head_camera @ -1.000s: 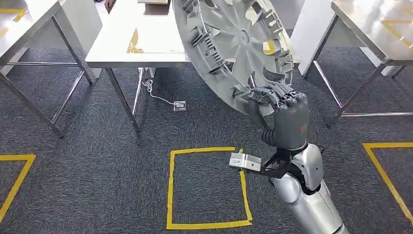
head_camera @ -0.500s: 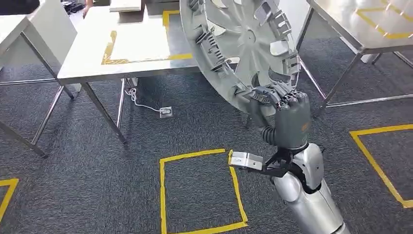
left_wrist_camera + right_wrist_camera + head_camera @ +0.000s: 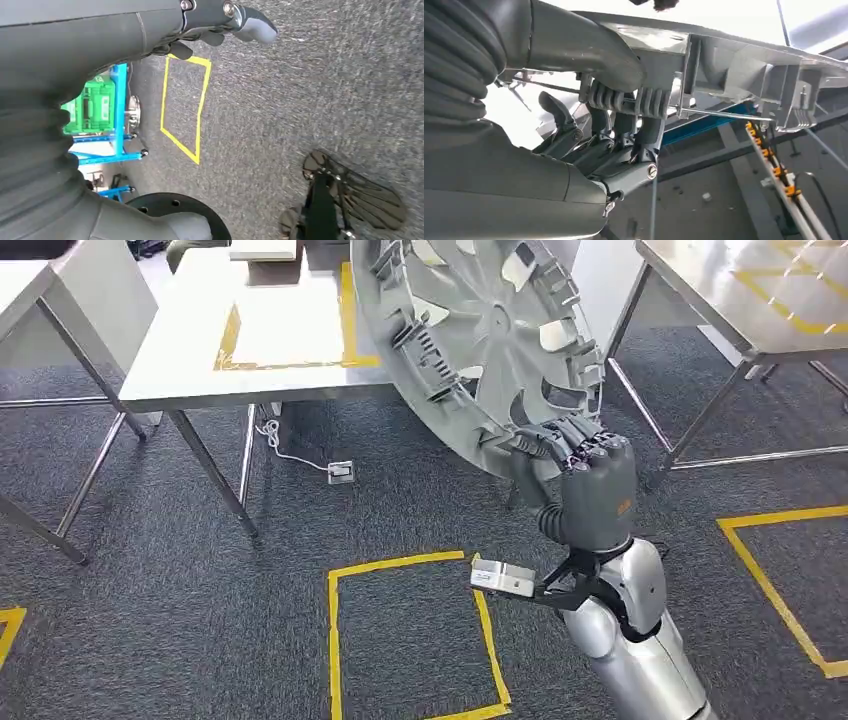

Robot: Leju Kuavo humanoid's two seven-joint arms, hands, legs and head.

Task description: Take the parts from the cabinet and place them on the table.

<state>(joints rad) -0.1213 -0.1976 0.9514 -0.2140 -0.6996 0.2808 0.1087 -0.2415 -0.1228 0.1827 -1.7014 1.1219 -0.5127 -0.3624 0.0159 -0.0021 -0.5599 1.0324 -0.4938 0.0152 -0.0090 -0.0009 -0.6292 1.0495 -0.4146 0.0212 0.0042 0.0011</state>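
A large round grey plastic part with ribs and clips is tilted up in front of me. My right hand grips its lower rim from below. In the right wrist view the fingers curl over the edge of the part. Beyond the part stands a white table with a yellow taped rectangle on its top. My left hand hangs over the grey carpet and holds nothing, its thumb stretched out.
A second metal table stands at the right, and another one's legs at the left. Yellow tape squares mark the carpet. A floor socket with a cable lies under the white table. A blue rack with a green crate stands behind me.
The whole picture has shifted as the camera moved; more of the white table's top and its yellow rectangle shows. My right hand keeps its grip on the part's rim.
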